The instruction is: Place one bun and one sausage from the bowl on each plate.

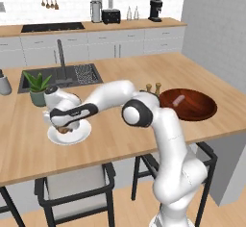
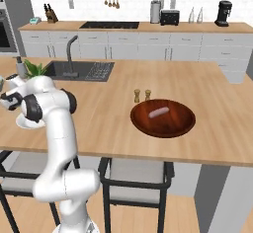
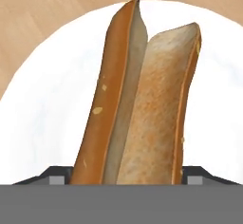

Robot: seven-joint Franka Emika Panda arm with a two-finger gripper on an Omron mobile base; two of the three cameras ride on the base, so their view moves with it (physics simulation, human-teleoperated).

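While the arm reaches low to its left over the wooden bench [image 1: 120,139], a potted plant [image 1: 37,87] and sink [image 1: 60,77] sit just behind the white plate [image 1: 81,133]; salt & pepper shakers [image 2: 142,95] stand beside the dark reddish bowl [image 2: 182,126], which holds one pale sausage [image 2: 159,112]. Bun [image 3: 142,104]: split, golden-brown crust, toasted inner face, over the plate. Gripper [image 1: 65,128] jaws set wide either side of bun; contact w/ bun cannot be told.
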